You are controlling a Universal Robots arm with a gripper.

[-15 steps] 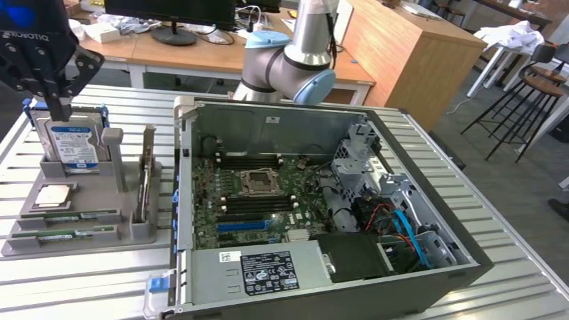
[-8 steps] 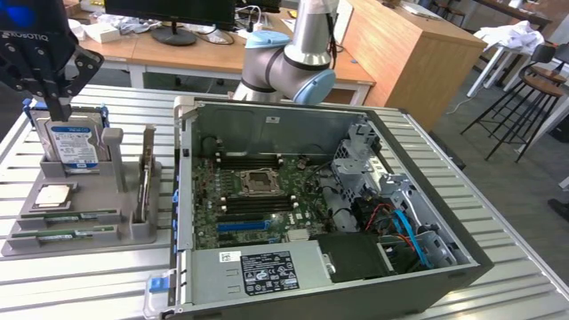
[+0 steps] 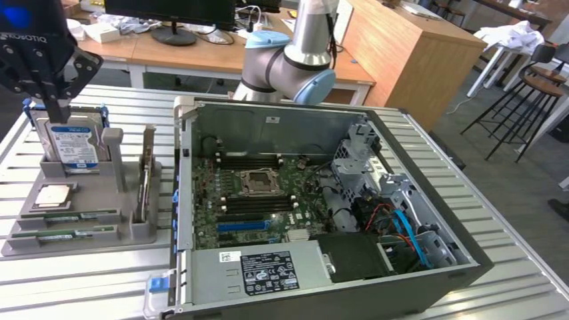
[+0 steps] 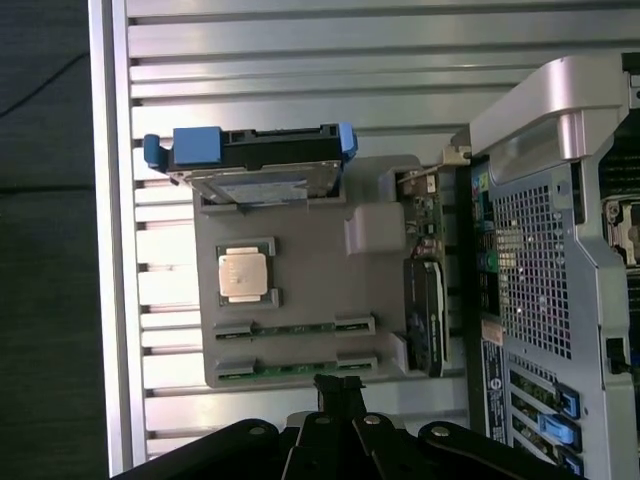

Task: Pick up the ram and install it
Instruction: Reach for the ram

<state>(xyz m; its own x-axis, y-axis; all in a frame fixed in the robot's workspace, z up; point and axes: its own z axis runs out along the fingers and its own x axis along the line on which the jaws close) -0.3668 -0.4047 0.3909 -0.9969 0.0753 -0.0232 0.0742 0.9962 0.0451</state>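
Two green ram sticks lie on edge in slots of a grey holder (image 3: 98,200) on the exterior view's left. One ram stick (image 3: 69,217) (image 4: 295,327) lies beside the other (image 3: 64,235) (image 4: 290,365). My gripper (image 3: 55,105) (image 4: 340,383) hangs high over the holder, above the hard drive end in the exterior view. Its fingers are shut and hold nothing. In the wrist view the fingertips show close to the holder's edge by the ram slots. The open computer case (image 3: 418,160) shows the motherboard's long memory slots (image 3: 253,161).
The holder also carries a silver hard drive (image 3: 73,143) (image 4: 255,185) in a blue frame, a square processor (image 3: 53,195) (image 4: 245,273) and an upright expansion card (image 3: 145,180) (image 4: 425,290). All stands on a slatted metal table (image 3: 89,287). Desks and stools stand behind.
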